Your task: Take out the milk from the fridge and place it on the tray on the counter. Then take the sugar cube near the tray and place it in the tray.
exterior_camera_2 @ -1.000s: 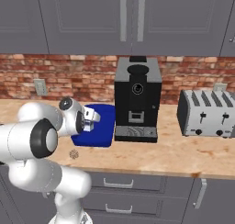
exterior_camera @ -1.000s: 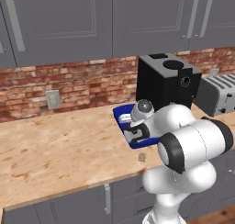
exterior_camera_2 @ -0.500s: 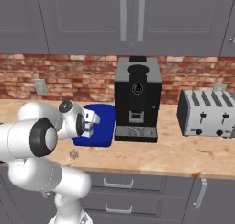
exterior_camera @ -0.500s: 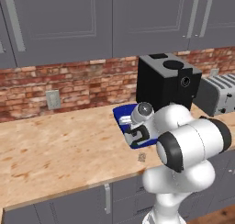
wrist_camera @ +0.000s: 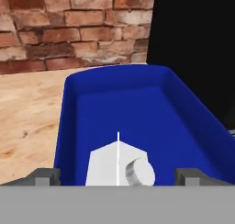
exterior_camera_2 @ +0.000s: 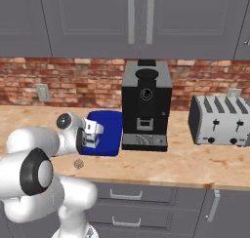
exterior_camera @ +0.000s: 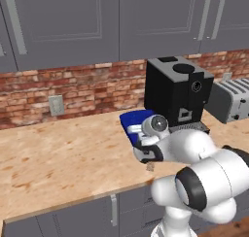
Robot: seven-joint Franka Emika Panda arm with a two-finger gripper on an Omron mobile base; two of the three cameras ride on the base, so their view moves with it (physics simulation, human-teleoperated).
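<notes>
Your gripper (wrist_camera: 118, 176) has just spread wide, freeing the milk (wrist_camera: 120, 165) between its jaws in the tray (wrist_camera: 137, 108); sugar cube (exterior_camera_2: 78, 164) next.

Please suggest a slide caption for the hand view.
Open tool poised over the milk standing in the blue tray on the counter.

I work in a kitchen: grey wall cabinets (exterior_camera_2: 88, 17), a red brick backsplash (exterior_camera: 73, 88), a wood-grain bench (exterior_camera: 58, 153), a black coffee machine (exterior_camera_2: 145, 105), a toaster (exterior_camera_2: 222, 120).
</notes>
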